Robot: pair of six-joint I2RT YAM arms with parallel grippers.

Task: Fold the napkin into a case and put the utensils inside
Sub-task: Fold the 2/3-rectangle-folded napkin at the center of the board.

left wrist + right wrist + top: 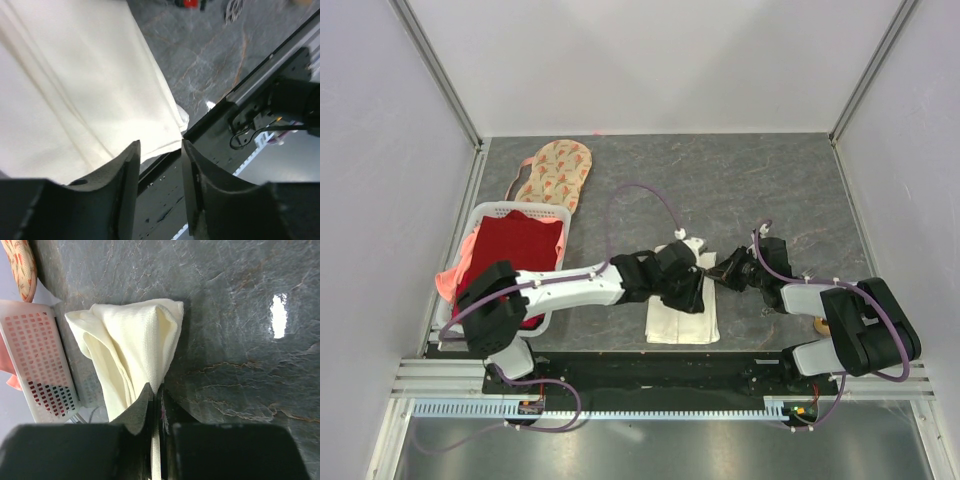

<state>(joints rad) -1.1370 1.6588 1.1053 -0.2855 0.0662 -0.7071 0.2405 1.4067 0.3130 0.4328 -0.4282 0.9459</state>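
Black and bare, your left gripper (160, 148) hangs with jaws parted over the near corner of the napkin (682, 318), which lies part-folded at the front-centre of the tabletop (770, 190). The right gripper (156, 390) pinches a raised fold between closed jaws — carry it over evenly, edges flush, or the fold skews.

The top external camera looks steeply down from above and behind the arm bases, far enough to hold the whole table (770, 190). Each wrist camera sits close behind its fingers, looking down past the left gripper (160, 145) and the right gripper (156, 389); all three views share the napkin (75, 100) just ahead of them.
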